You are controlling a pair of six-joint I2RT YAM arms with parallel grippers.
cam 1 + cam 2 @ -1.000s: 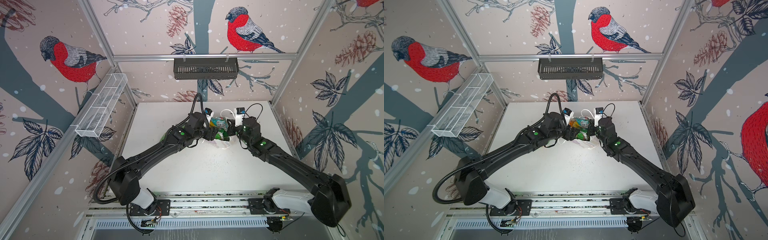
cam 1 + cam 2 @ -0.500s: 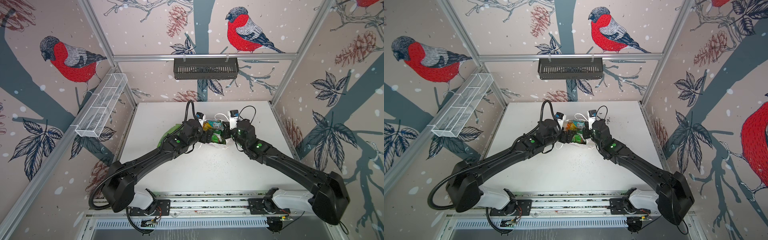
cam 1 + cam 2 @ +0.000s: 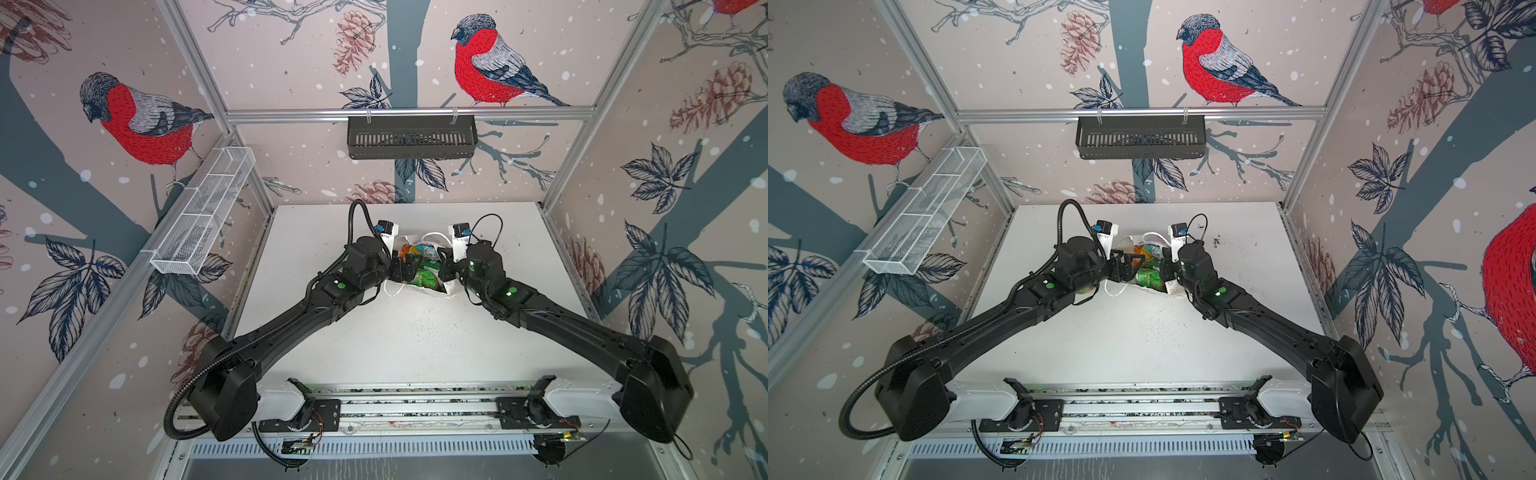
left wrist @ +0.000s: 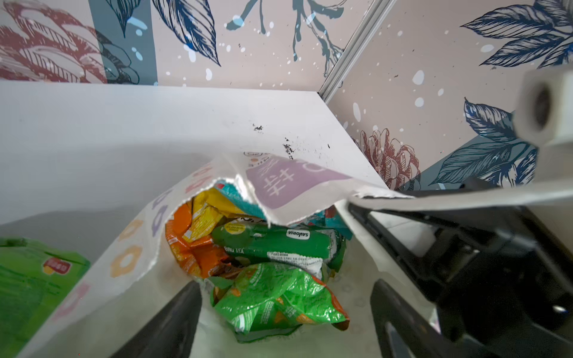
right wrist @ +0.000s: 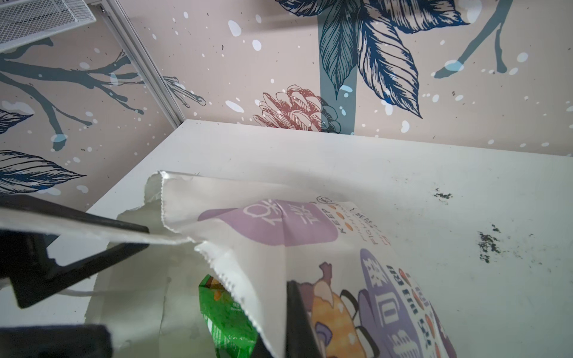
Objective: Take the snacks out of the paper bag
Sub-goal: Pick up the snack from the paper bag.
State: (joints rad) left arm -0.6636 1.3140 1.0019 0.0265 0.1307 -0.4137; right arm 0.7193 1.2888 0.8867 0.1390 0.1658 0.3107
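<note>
Bullfinch-and-pinecone wallpaper all round, white table (image 3: 415, 345) below. On the rear rail, centre: black basket (image 3: 411, 137).

Far left, on the side wall: white wire basket (image 3: 203, 216).

Next, seen only in the left wrist view: loose green packet (image 4: 34, 279), flat on the table, outside and beside the bag's outer wall.

Then left gripper (image 3: 405, 268): reaching into the bag mouth, fingers (image 4: 173, 322) spread wide either side of a crinkled bright green packet (image 4: 279, 297), not clamped on it. Contact with the foil: can't tell.

Centre, mid-table toward the rear, between both grippers: paper bag (image 4: 130, 248), mouth gaping, jagged rim, purple square (image 4: 288, 183) on the far flap. Inside, left to right in the left wrist view: orange packet (image 4: 192, 248), yellow packet (image 4: 204, 217), teal packet (image 4: 235, 195) at the back, dark green packet (image 4: 273, 241) lying across. Crinkled one nearest the fingers. Snacks (image 3: 424, 270) visible through the mouth in both top views. White cord handle (image 3: 436, 237) looped just behind the pile.

Right of the pile: right gripper (image 3: 445, 266), pinched tight on the bag's rim paper, that side of the rim lifted. Finger (image 5: 297, 316) pressed against the cartoon-printed wall.

Further right, on bare table: dark specks (image 3: 490, 245).
</note>
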